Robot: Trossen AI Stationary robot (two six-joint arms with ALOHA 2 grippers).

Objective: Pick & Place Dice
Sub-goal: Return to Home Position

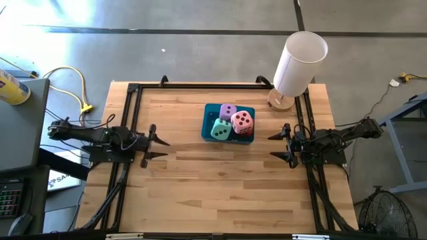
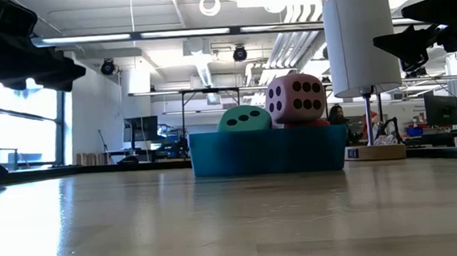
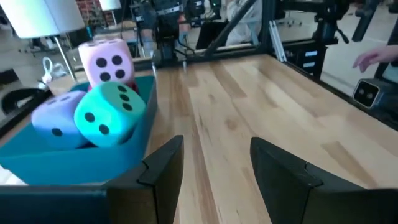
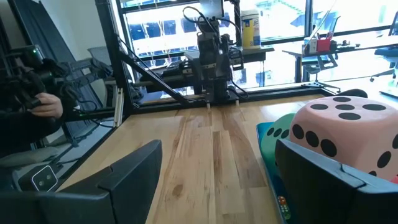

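A teal tray [image 1: 207, 120] stands past the table's middle and holds the dice. The lilac die [image 1: 228, 111] lies at the tray's far side and the mint green die [image 1: 221, 130] at its near left. The pink die [image 1: 242, 121] sits on top of the red die [image 1: 247, 132], which shows only as a sliver. My left gripper [image 1: 160, 148] hangs open at the table's left, apart from the tray and with nothing between its fingers. At the table's right my right gripper [image 1: 271, 147] is open and just as bare. The low view shows the pink die [image 2: 295, 97] standing above the tray's wall [image 2: 266, 151].
A white lamp on a wooden base [image 1: 298, 63] rises at the far right corner. Black frame rails [image 1: 133, 100] border the table's left, far and right sides. Bare wood lies between the grippers and toward the near edge. A person's hand [image 4: 43, 106] shows beyond the table.
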